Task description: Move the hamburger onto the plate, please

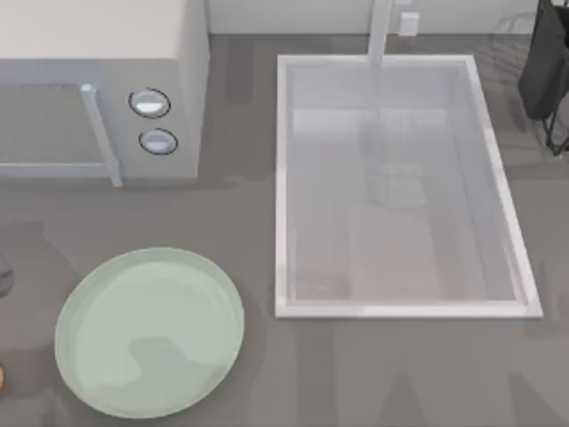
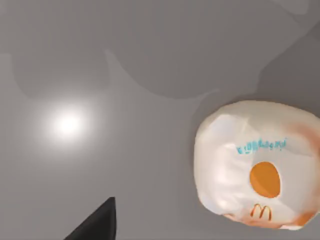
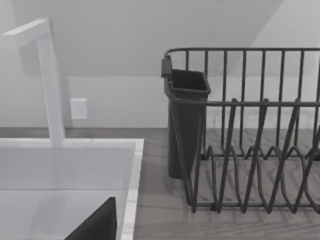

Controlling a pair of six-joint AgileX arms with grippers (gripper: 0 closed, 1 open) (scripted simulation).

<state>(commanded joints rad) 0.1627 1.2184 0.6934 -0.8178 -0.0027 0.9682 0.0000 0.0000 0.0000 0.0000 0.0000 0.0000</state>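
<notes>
Hamburger on bare counter, off the plate; neither gripper's state can be read.

From above, the pale green plate [image 1: 149,331] sits on the grey counter [image 1: 373,374] toward the left front, below the microwave [image 1: 102,89] and left of the white sink [image 1: 404,187]. A sliver of tan-orange at the far left edge, left of the plate, looks like the hamburger [image 1: 2,378], apart from the plate's rim. In the left wrist view the hamburger [image 2: 257,165] lies in a white printed wrapper on the grey surface, nothing touching it; a dark tip of the left gripper [image 2: 97,222] pokes in well apart from it. In the right wrist view the right gripper [image 3: 97,222] hangs near the sink's edge [image 3: 132,190], facing the faucet [image 3: 50,85] and the dark wire dish rack [image 3: 240,130].
</notes>
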